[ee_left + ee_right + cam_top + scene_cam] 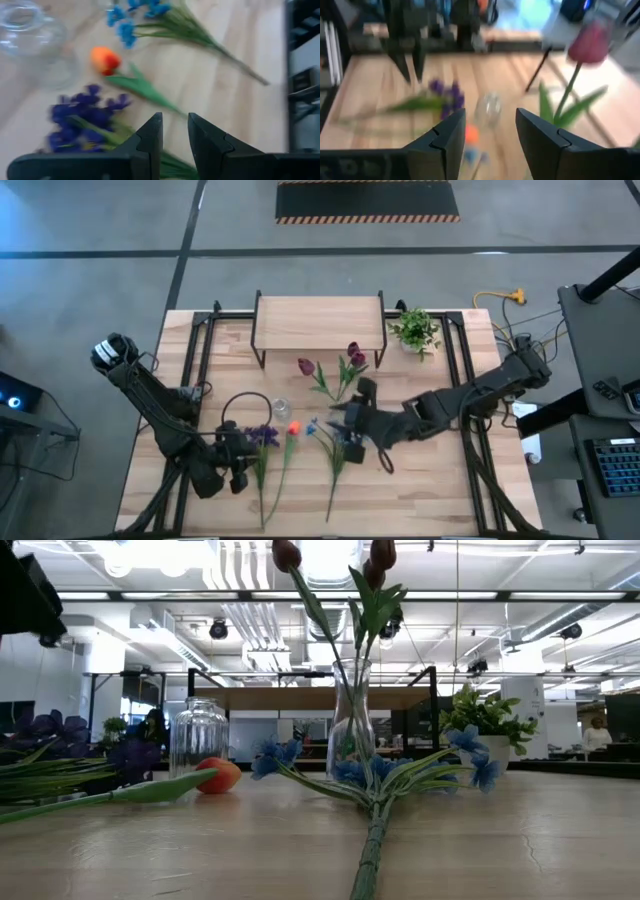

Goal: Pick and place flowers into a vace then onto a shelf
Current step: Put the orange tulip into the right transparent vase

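Observation:
Dark red tulips (375, 555) stand upright in a narrow clear vase (350, 730) mid-table; from above their blooms (350, 360) spread over it. My right gripper (345, 408) (490, 125) is open just on the near-right side of the tulips (590, 42), with nothing between its fingers. Purple flowers (263, 437) (85, 112), an orange bud (294, 427) (105, 60) and blue flowers (325, 435) (375, 775) lie flat on the table. My left gripper (240, 472) (175, 125) hovers over the purple flowers' stems, fingers a narrow gap apart. The shelf (318, 320) stands at the far edge.
A ribbed glass jar (282, 408) (197, 735) stands upright between the two grippers, left of the vase. A leafy potted plant (415, 330) sits right of the shelf. A black cable loop (245, 405) lies near the left arm. Bare wood shows along the near edge.

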Controlling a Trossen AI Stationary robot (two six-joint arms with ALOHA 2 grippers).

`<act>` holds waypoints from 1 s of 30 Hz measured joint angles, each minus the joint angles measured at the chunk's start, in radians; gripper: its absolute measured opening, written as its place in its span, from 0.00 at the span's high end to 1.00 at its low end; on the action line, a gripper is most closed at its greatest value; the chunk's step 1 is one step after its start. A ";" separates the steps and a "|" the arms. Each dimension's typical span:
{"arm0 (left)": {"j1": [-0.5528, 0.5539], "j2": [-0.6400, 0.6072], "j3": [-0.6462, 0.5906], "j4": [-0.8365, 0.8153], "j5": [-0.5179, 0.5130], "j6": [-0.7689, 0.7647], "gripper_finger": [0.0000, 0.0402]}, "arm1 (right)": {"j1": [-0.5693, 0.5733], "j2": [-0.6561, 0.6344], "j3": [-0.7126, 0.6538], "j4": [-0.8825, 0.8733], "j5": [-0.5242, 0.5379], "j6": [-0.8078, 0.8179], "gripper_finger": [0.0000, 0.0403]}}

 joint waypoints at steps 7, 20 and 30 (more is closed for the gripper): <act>0.002 0.003 0.000 0.171 0.021 0.000 0.82 | 0.077 -0.003 0.000 -0.377 0.003 0.238 0.60; 0.089 0.258 0.128 0.269 0.068 -0.289 0.82 | 0.215 -0.161 -0.105 -0.839 0.014 0.650 0.62; 0.142 0.532 0.461 -0.141 0.174 -0.499 0.82 | 0.324 -0.417 -0.352 -0.704 0.014 0.778 0.63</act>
